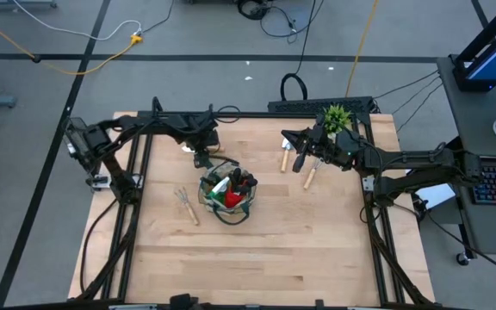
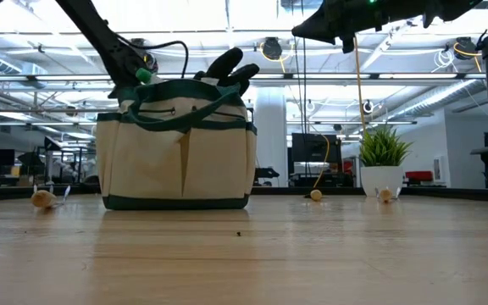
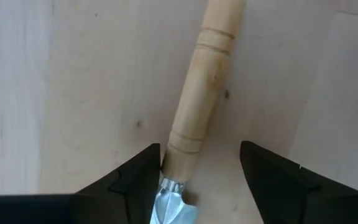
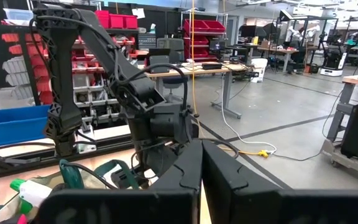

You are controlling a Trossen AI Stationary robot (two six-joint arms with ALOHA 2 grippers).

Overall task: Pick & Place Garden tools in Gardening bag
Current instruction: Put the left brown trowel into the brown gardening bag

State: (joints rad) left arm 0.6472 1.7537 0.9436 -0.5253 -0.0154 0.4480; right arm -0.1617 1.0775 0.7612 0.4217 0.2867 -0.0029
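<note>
The gardening bag [image 1: 226, 196] stands on its base mid-table, tan with green trim [image 2: 176, 152], and holds a red-and-black glove [image 1: 231, 196], dark handles [image 2: 227, 66] and a green-and-white item [image 4: 25, 191]. My left gripper [image 1: 201, 153] is just beyond the bag's far left side. It points down, open, astride the light wooden handle [image 3: 197, 99] of a metal tool lying on the table. My right gripper [image 1: 301, 157] is shut and empty, raised [image 2: 316, 30] above two wood-handled tools [image 1: 284, 157] [image 1: 310, 176]. A small hand fork [image 1: 185, 205] lies left of the bag. My left gripper comes from above with its fingers across the tool's handle. One finger [image 3: 143, 177] stands right against the handle's metal-collar end [image 3: 178, 152], the other finger [image 3: 263, 171] stands apart. I cannot tell whether the near finger touches it.
A spiky green potted plant [image 1: 337, 116] stands at the far right corner, beside my right arm. The near half of the wooden table [image 1: 257, 267] is bare board. Cables and the arms' frames run along the far and side edges.
</note>
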